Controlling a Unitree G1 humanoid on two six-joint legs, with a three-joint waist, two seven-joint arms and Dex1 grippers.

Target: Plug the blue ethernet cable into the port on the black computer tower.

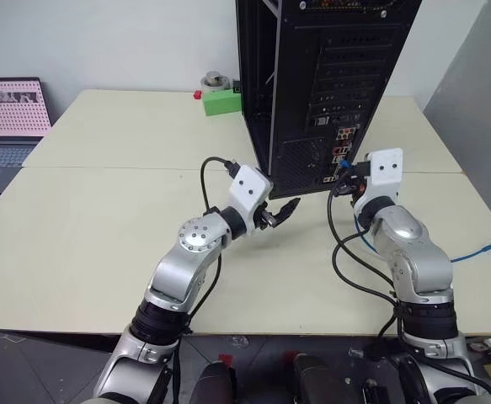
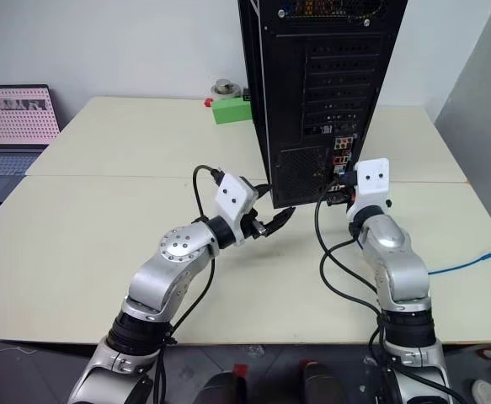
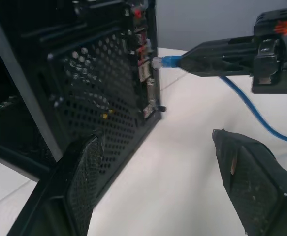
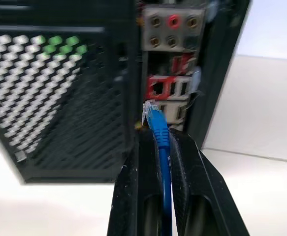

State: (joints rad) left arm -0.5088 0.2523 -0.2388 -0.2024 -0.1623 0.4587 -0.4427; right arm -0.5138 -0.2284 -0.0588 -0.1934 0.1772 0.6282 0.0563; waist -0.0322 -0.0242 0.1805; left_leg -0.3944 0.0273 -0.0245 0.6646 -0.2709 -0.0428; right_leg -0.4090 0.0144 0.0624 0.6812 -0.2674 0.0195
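The black computer tower (image 1: pixel 321 84) stands upright at mid-table, its perforated rear panel (image 3: pixel 99 93) facing me. My right gripper (image 4: pixel 162 136) is shut on the blue ethernet cable (image 4: pixel 159 129) just behind its clear plug (image 3: pixel 158 62). It holds the plug level, with the tip right at the column of small sockets (image 4: pixel 168 89) on the tower's lower rear. The port is among these sockets; I cannot tell which one. The plug does not look seated. My left gripper (image 3: pixel 157 135) is open and empty, low beside the tower's rear corner and to the left of the right gripper (image 1: pixel 344 172).
The cable's loose end (image 1: pixel 486 247) lies near the table's right edge. A small green box (image 1: pixel 221 101) and a grey roll (image 1: pixel 216 82) sit behind the tower on its left. A laptop (image 1: pixel 9 118) stands off the far left. Black robot cables (image 1: pixel 346 252) loop under my right arm.
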